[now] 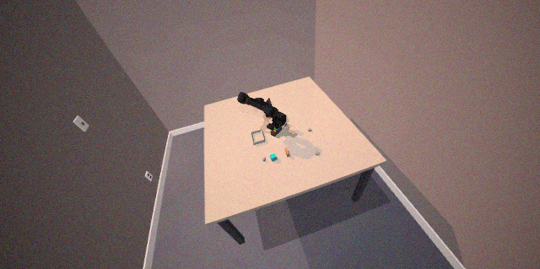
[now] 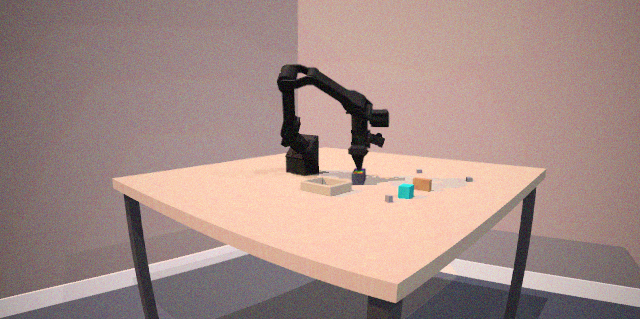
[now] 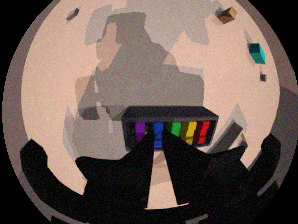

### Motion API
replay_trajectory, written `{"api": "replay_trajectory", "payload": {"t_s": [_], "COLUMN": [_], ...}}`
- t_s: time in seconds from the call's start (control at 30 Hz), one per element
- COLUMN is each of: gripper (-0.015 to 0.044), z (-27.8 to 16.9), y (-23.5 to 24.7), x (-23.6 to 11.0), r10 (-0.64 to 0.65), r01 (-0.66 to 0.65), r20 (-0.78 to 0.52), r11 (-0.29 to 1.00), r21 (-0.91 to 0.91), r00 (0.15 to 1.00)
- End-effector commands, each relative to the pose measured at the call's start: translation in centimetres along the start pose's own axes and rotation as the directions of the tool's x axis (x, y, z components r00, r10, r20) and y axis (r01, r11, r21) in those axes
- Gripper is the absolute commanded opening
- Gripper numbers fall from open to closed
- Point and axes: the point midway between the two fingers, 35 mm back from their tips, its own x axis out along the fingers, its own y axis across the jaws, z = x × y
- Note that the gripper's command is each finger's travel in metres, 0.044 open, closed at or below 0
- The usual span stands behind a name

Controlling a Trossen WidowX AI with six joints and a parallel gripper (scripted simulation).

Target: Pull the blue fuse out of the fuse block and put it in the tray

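The dark fuse block (image 3: 166,115) (image 2: 358,177) (image 1: 276,131) stands on the table with a row of coloured fuses: purple, blue, green, yellow and red. The blue fuse (image 3: 157,135) sits in the block, second from the left in the wrist view. My gripper (image 3: 157,133) (image 2: 358,167) points straight down onto the block and is shut on the blue fuse, one finger on each side of it. The tray (image 2: 325,186) (image 1: 258,137), a shallow beige open box, lies on the table just beside the block.
A cyan cube (image 2: 405,191) (image 1: 273,157) (image 3: 257,54) and an orange-brown block (image 2: 422,184) (image 1: 287,151) (image 3: 226,15) lie to the right of the fuse block. Small grey bits (image 2: 388,198) (image 2: 468,179) are scattered on the table. The arm's base (image 2: 302,156) stands behind the tray.
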Motion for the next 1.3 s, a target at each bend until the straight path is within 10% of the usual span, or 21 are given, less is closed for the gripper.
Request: {"api": "replay_trajectory", "payload": {"t_s": [0.0,1.27], "gripper": [0.0,0.0], "z": [0.0,0.1], "y": [0.0,0.0], "x": [0.0,-1.8], "r10": [0.0,0.0], "r01": [0.0,0.0], "r20": [0.0,0.0], "r11": [1.0,1.0], "r21": [0.0,-0.003], "r00": [1.0,1.0]}}
